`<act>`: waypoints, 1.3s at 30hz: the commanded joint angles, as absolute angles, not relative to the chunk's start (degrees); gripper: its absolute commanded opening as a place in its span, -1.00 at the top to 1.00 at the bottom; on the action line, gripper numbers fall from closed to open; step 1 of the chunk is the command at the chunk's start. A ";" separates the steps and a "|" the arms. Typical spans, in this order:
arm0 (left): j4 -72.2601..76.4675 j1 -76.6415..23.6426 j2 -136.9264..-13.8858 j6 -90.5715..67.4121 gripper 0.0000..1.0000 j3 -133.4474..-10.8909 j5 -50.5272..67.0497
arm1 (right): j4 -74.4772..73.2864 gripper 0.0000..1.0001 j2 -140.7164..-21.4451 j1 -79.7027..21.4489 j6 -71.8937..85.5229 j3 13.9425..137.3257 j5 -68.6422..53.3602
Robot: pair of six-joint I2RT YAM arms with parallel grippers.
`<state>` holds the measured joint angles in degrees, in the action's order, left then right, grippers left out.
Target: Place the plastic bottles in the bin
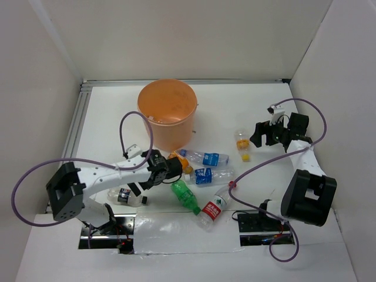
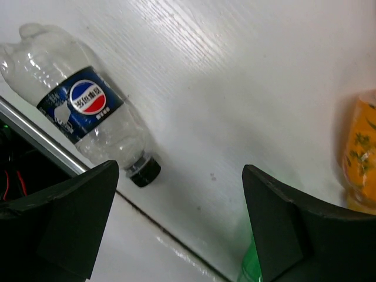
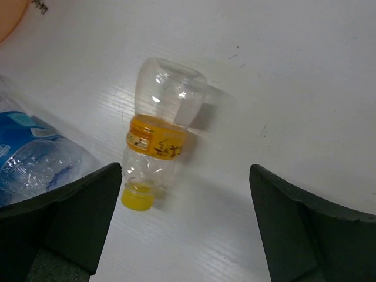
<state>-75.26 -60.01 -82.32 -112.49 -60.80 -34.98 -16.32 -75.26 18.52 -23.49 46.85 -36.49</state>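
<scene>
Lying under right gripper (image 3: 185, 169): yellow-capped bottle (image 3: 157, 141), being framed between spread, empty fingers, nearer the view's left finger.
Bottle axis: being crossed squarely by the closing line, cap toward the wrist.
Left gripper (image 2: 180, 166): being held open, empty, near dark-label bottle (image 2: 82, 117).
Bin (image 1: 167, 111): being shown well apart, behind and right of that bottle.

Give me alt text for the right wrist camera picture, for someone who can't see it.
A clear plastic bottle with an orange label and yellow cap lies on the white table, just ahead of the open right gripper and its two dark fingers. A crumpled blue-labelled bottle shows at the left edge.
</scene>
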 commanded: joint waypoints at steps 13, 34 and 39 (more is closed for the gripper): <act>-74.79 -48.69 -83.32 -130.33 -0.98 -52.12 -31.03 | -17.75 -0.98 -80.68 19.78 -25.49 48.96 -39.37; -77.96 -50.89 -87.18 -137.55 -0.98 -50.89 -26.02 | -18.28 -0.98 -85.17 19.78 -27.60 50.01 -38.85; -73.40 -49.31 -89.65 -135.19 -0.92 -48.35 -29.08 | -18.81 -0.98 -85.69 19.78 -28.12 50.01 -38.85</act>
